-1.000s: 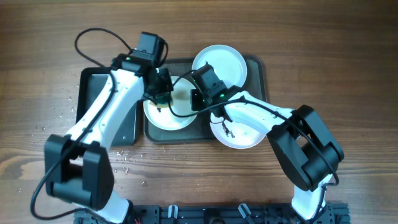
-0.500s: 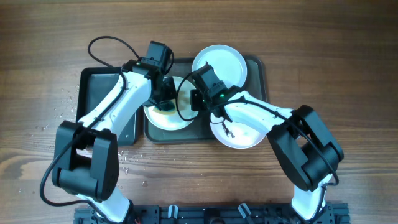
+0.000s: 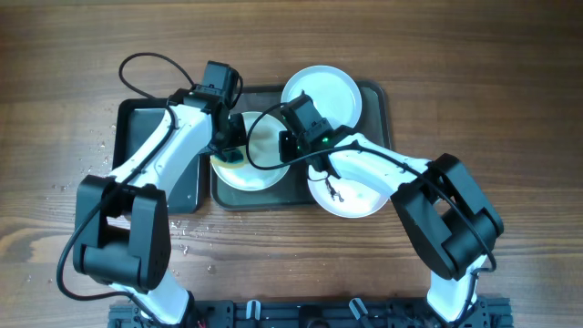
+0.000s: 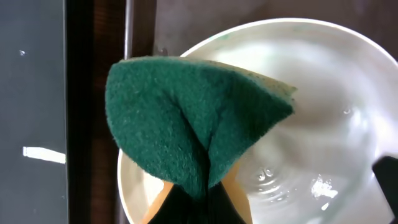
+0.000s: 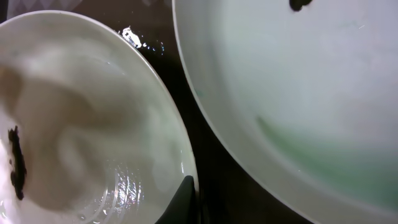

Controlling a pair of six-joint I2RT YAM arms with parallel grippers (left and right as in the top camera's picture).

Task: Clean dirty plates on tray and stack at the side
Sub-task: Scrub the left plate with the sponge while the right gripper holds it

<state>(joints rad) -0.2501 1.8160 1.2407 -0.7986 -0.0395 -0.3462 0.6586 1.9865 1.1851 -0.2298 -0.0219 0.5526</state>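
A white plate (image 3: 262, 169) lies at the left end of the grey-green tray (image 3: 375, 102). My left gripper (image 3: 228, 148) is shut on a folded green sponge (image 4: 186, 118), which is pressed on this plate's (image 4: 329, 93) left part. The right gripper (image 3: 285, 146) is shut on the same plate's right rim, its finger (image 5: 186, 196) on the edge. In the right wrist view the held plate (image 5: 81, 112) carries a dark smudge. A clean white plate (image 3: 323, 91) sits at the tray's back. A third white plate (image 3: 360, 199), also smudged, overhangs the tray's front edge.
A smaller glossy black tray (image 3: 137, 137) lies left of the big tray, under my left arm. Water droplets (image 3: 182, 232) dot the wood in front of it. The left arm's cable (image 3: 146, 64) loops over the table at the back left.
The left gripper has slid the sponge across the plate, first slightly right, then back left and toward the front. The right gripper and the plates have stayed put.
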